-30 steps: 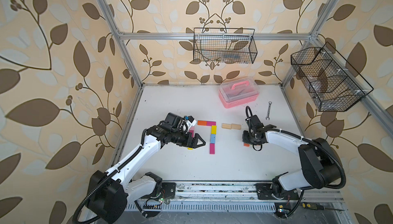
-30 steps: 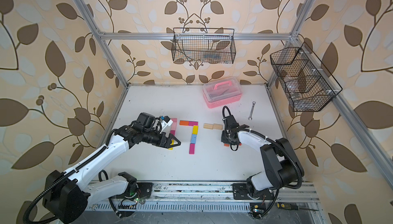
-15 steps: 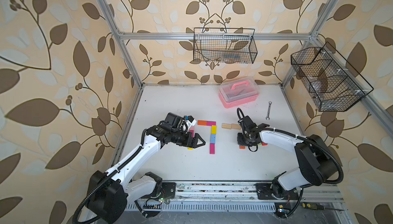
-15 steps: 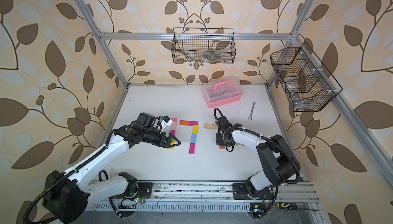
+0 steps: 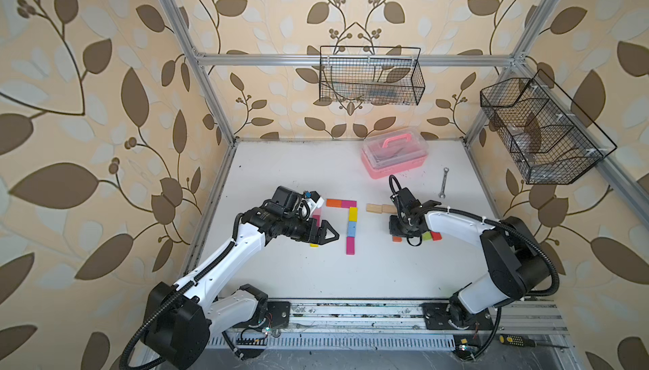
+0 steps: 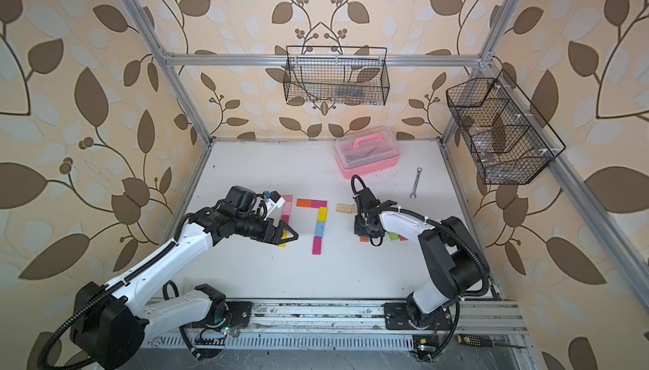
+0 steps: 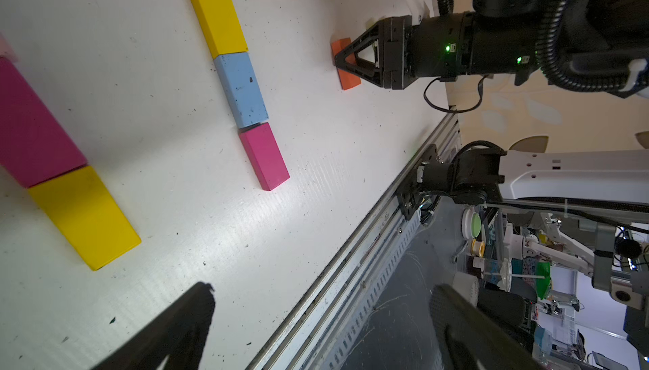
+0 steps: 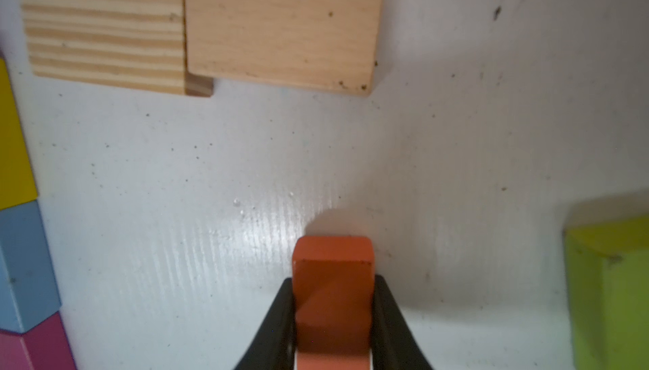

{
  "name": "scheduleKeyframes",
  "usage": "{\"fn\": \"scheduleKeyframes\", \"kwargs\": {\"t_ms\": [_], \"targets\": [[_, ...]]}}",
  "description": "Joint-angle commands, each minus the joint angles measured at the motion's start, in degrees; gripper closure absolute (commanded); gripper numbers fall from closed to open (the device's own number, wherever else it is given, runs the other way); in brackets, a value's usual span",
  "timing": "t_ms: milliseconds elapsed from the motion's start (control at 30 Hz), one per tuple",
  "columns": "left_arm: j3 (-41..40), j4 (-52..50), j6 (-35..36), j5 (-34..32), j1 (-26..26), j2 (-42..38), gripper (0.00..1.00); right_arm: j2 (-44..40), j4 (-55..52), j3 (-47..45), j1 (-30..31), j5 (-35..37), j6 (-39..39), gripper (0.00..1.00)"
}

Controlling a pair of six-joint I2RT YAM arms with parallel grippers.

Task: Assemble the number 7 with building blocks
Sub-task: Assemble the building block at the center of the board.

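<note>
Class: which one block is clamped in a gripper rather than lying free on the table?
The orange block pinched in the right gripper. All the others, including the orange block in the 7's bar, lie loose on the table.

Bright, even light from overhead in both top views. The white table [image 5: 316, 273] nearly washes out, and the shadows on it are faint and soft-edged. There's wide-angle stretch too: the frame posts [image 5: 210, 99] lean outward toward 9 and 3 o'clock.

Over to the left wrist view, where a glare streak crosses the table just off centre toward 7 o'clock. The left gripper [image 7: 323, 291] shows its fingers [image 7: 182, 329] as dark, smeared shapes at 6 o'clock.

The right wrist view is soft all over. The wooden blocks [image 8: 203, 27] at 11 o'clock keep their grain. The orange block [image 8: 333, 280] is fuzzy-edged, with a round shadow beyond it. The green block [image 8: 611, 298] is a blur at 4 o'clock.
</note>
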Motion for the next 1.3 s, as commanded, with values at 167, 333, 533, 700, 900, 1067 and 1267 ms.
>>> {"fn": "scheduleKeyframes", "kwargs": {"t_ms": [167,333,533,700,900,1067,1267], "targets": [[0.6,-0.5,1.7,0.6,-0.7,-1.1,0.01,4.8,-1.5,3.4,-1.2,1.6,-0.1,0.84],[0.7,-0.5,1.7,0.7,-0.7,-0.9,0.01,6.1,-1.2,4.2,-1.0,1.6,0.0,0.84],[0.7,-0.5,1.8,0.8,-0.7,-0.9,0.01,7.3,-0.9,5.1,-1.4,1.7,-0.1,0.84],[0.7,-0.6,1.8,0.9,-0.7,-0.9,0.01,8.3,-0.7,5.8,-1.4,1.4,-0.1,0.84],[0.7,-0.6,1.8,1.0,-0.7,-0.9,0.01,8.9,-0.5,5.8,-1.5,1.5,0.0,0.83],[0.7,-0.5,1.9,1.2,-0.6,-0.9,0.01,8.8,-0.5,5.5,-1.9,2.0,0.4,0.7],[0.7,-0.5,1.9,1.3,-0.7,-1.1,0.01,8.1,-0.3,5.0,-1.9,1.3,1.1,0.47]]}}
